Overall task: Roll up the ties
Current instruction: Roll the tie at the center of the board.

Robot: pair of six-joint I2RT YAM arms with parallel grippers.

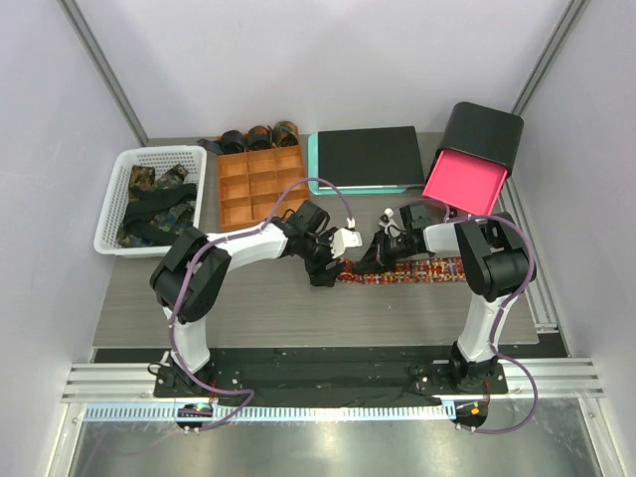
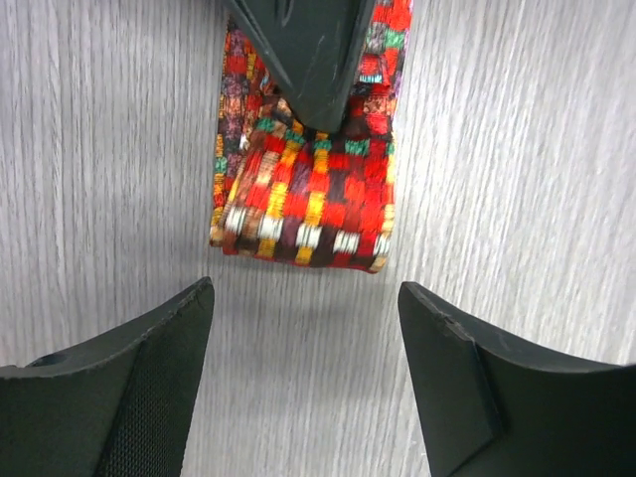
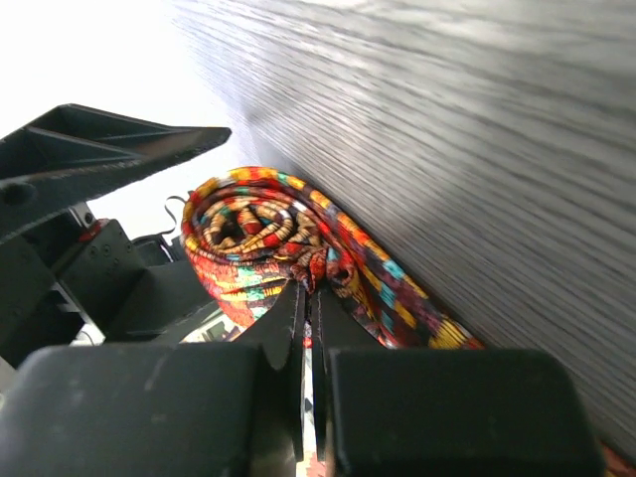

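A red-orange check tie (image 1: 417,271) lies along the table in front of both arms, its left end curled into a loose coil (image 3: 253,234). My right gripper (image 3: 313,288) is shut on the fabric at the coil's edge, and its dark fingers (image 2: 313,50) press on the tie in the left wrist view. My left gripper (image 2: 306,308) is open, with bare table between its fingers just short of the tie's folded end (image 2: 303,199). In the top view the left gripper (image 1: 326,270) and the right gripper (image 1: 371,258) meet at the tie's left end. Three dark rolled ties (image 1: 260,135) stand in the back row of the tray.
A white basket (image 1: 110,202) at the left holds dark patterned ties (image 1: 154,204). An orange compartment tray (image 1: 260,184) sits at the back centre. Beside it is a black pad on a teal board (image 1: 366,154). A tilted black and pink box (image 1: 469,164) stands at the back right.
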